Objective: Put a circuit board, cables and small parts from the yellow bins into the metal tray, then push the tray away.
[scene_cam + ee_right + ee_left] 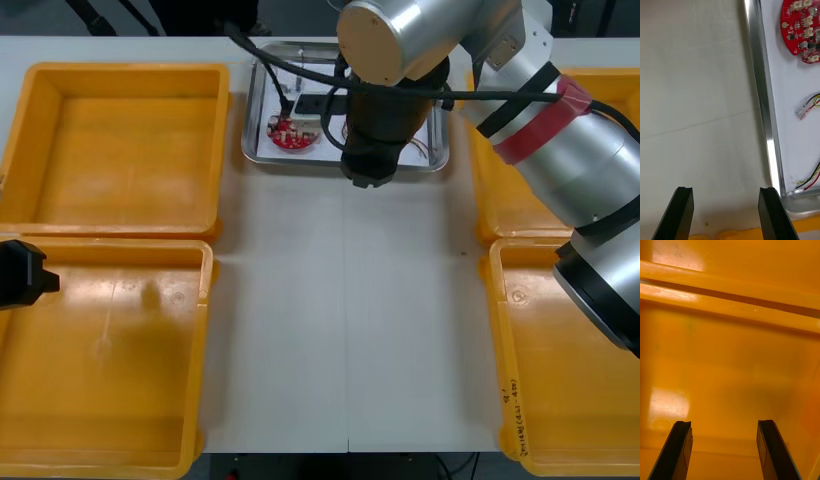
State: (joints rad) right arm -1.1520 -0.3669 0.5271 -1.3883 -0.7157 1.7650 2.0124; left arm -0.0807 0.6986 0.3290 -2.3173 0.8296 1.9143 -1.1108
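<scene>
While the tray is holding its load, stage: loading is looking finished, as far as I can judge, and the push is done too.
Tray: its shiny rim is running just beside one finger of the right gripper and on past that fingertip; the tray's corner is sitting close by the same finger.
Board: lying on the tray's white floor, well beyond the fingertips.
Cable: red and yellow, lying between the board and the corner near the finger.
Small parts: too small to tell.
Right gripper: hovering over bare table outside the rim, fingers standing apart with nothing between them.
Left gripper: waiting over a bin, fingers apart, bare bin floor showing between them.
Left to do: only drawing the right arm back.
</scene>
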